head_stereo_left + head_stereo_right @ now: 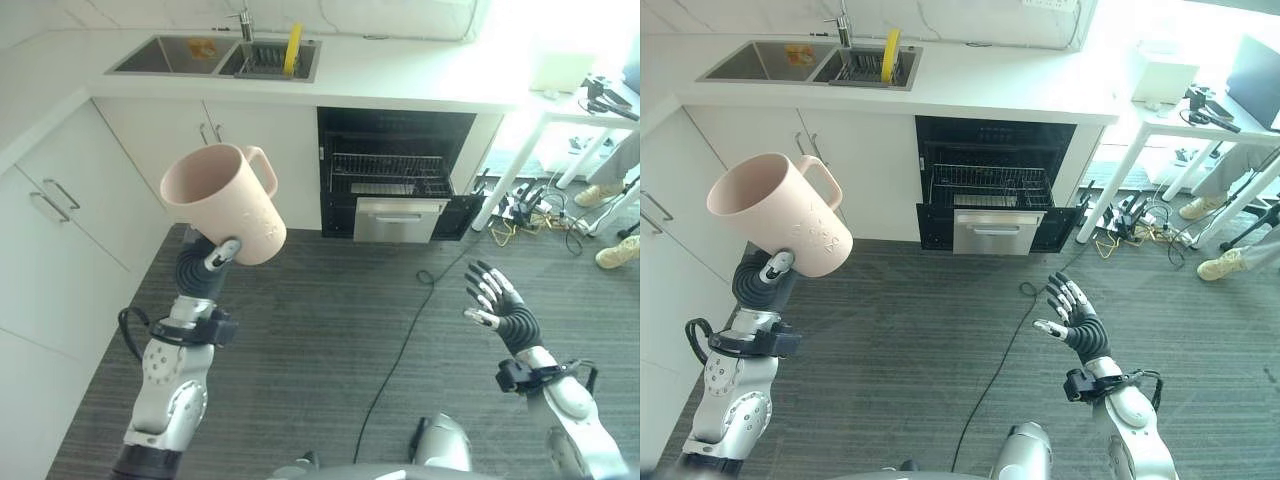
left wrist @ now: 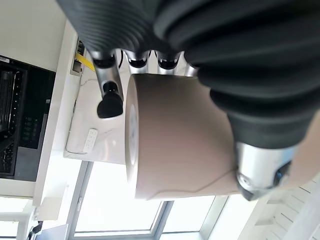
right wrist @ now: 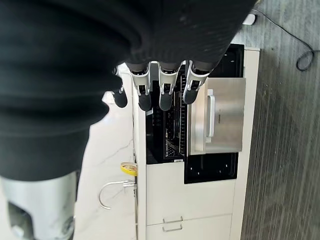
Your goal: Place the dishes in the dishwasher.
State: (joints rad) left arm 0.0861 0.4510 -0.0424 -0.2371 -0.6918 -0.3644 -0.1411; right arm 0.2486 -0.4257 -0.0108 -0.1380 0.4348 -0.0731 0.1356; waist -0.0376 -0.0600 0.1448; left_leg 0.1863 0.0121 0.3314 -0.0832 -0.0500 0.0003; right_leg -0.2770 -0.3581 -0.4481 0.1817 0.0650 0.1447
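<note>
Clamping the tilted pink mug (image 1: 222,203), the left robot hand (image 1: 203,265) is raised; the right robot hand (image 1: 497,300) hangs with fingers spread.

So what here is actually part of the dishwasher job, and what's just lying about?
Part of the job:
- pink mug, held in the left hand
- open dishwasher with its wire rack pulled out
- right hand, open and empty

Just lying about:
- sink with a yellow item standing in it
- power strip and cables on the floor
- white side table
</note>
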